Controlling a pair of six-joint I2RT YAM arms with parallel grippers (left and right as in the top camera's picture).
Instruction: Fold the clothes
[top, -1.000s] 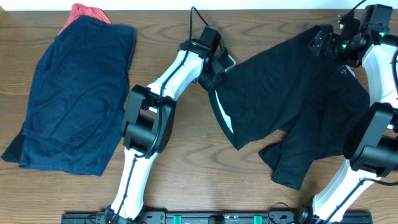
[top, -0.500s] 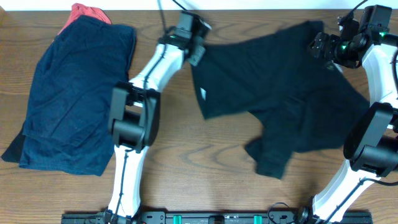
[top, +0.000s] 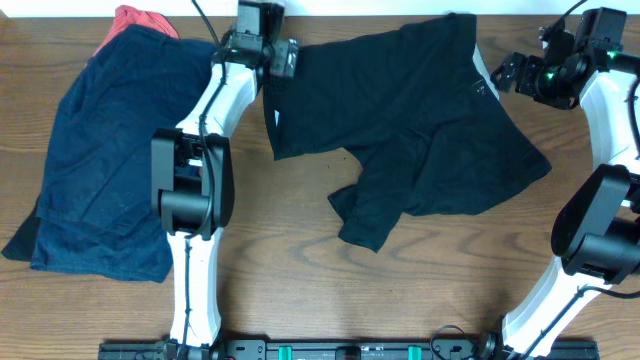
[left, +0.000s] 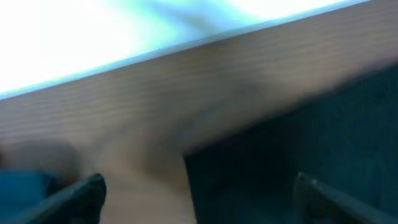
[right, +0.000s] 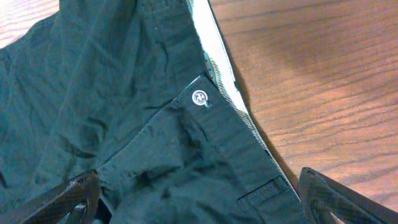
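Wide-open right gripper (right: 199, 186) above waistband (right: 230, 143) of black shorts (top: 420, 110); left gripper (left: 199, 183), blurred, seemingly open and empty too.

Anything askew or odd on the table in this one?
The black shorts lie crooked, one leg bunched toward the middle of the table, the pale waistband lining showing. A red cloth pokes out from under the navy shorts.

Brown wood table (top: 300, 250), grain running w/ its long side. White strip (top: 400, 6) along table's far edge. Black rail (top: 350, 350) w/ green bits at table's near edge.
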